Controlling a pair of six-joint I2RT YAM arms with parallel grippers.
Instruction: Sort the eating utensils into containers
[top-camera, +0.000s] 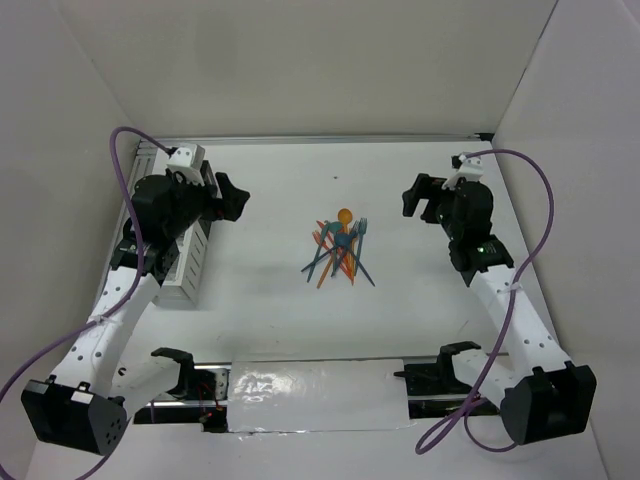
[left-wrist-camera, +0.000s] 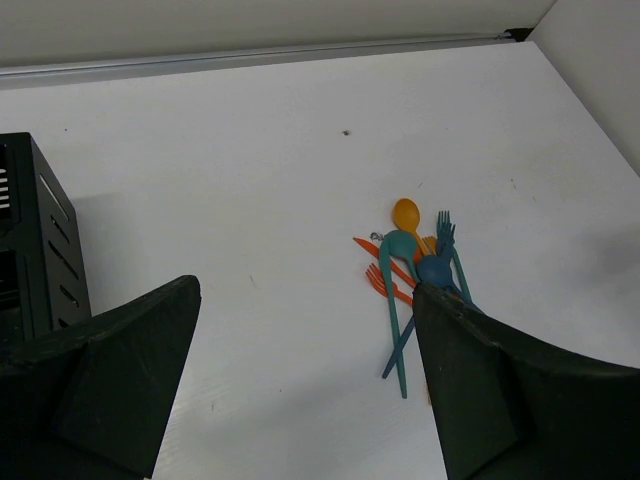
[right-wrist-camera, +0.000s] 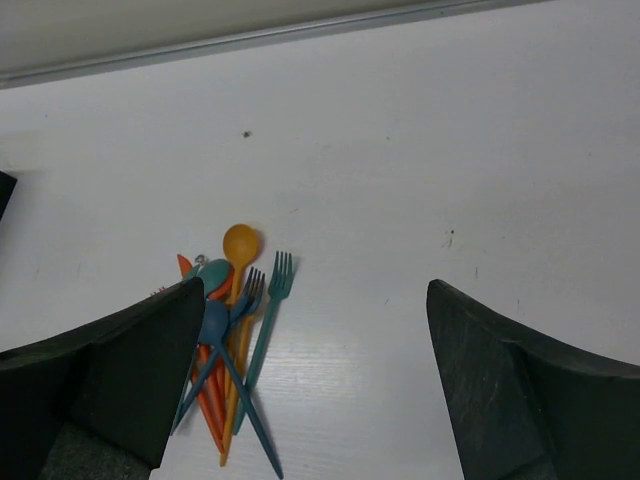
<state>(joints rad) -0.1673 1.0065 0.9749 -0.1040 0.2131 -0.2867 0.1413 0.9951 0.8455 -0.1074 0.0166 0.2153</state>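
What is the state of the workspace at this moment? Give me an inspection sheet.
Surface: white table, with one small dark speck.
Job's things: orange and teal utensils lie in one crossed pile mid-table. The containers stand in a row at the left, partly hidden in the top view. A black bin shows in the left wrist view.
Clutter: nothing seen beyond the speck.
Grippers: left gripper and right gripper are both open and empty, above the table on either side of the pile.
Cables: a purple cable loops along each arm, apart from the pile.
Surroundings: white walls, a metal rail at the far edge, a shiny strip at the near edge.
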